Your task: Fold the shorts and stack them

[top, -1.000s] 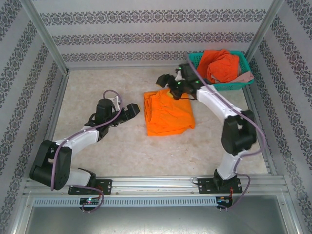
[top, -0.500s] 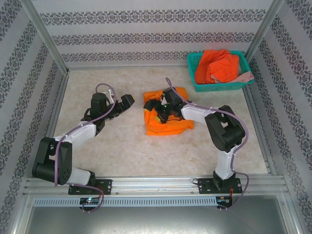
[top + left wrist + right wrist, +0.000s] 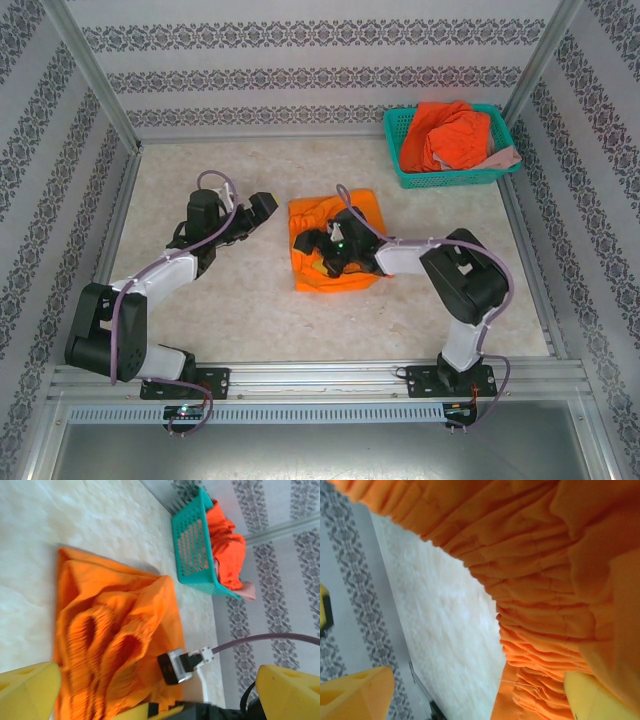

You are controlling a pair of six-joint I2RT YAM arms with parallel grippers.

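Observation:
The yellow-orange shorts (image 3: 355,212) lie crumpled mid-table, the gathered waist (image 3: 107,645) facing my left arm. My right gripper (image 3: 320,250) sits low over them, open. In its wrist view the waistband (image 3: 545,580) hangs beside the right fingertip (image 3: 592,695), with bare table between the pads. My left gripper (image 3: 262,207) hovers just left of the shorts, open and empty, and its yellow fingers (image 3: 27,690) frame the cloth. The red-orange shorts (image 3: 445,130) and a dusty pink pair (image 3: 505,158) lie in the basket.
The teal mesh basket (image 3: 395,135) stands at the far right corner, also seen in the left wrist view as the basket (image 3: 192,545). Patterned walls enclose the table (image 3: 200,300). The right arm's wrist camera (image 3: 180,666) rests above the shorts.
My right gripper came from beside the basket down onto the yellow-orange shorts, which shifted slightly left and nearer. The left gripper rose a little towards the far side and opened wider.

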